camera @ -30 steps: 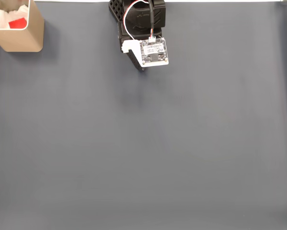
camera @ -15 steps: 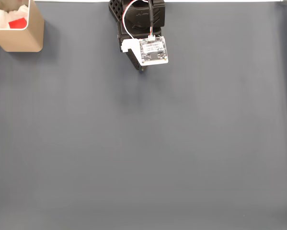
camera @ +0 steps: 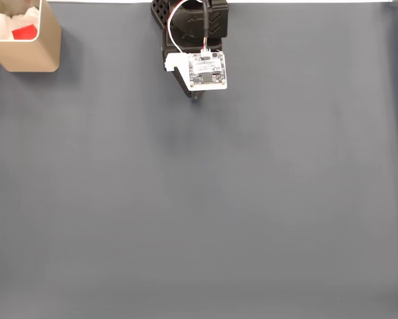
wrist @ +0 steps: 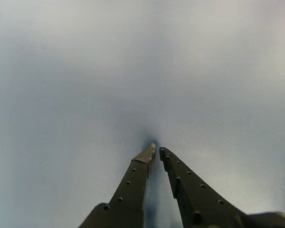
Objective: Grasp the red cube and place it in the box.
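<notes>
Red cube (camera: pixel 24 31) sits inside the box (camera: pixel 32 56) at the table's far-left corner, on white padding, so we judge the placing done. Our gripper (wrist: pixel 156 153) hangs clenched and empty over bare grey table (camera: pixel 199 212) near the far edge's middle, folded close to our base, likely parked.

— What is different from a second ago?
— In the fixed view the arm (camera: pixel 193 40) sits further back toward the top edge, and its white circuit board (camera: pixel 207 70) is higher and a little further left.
— And the pincer (camera: pixel 196 96)?
— Its tip is pulled back with it, slightly closer to the base.
</notes>
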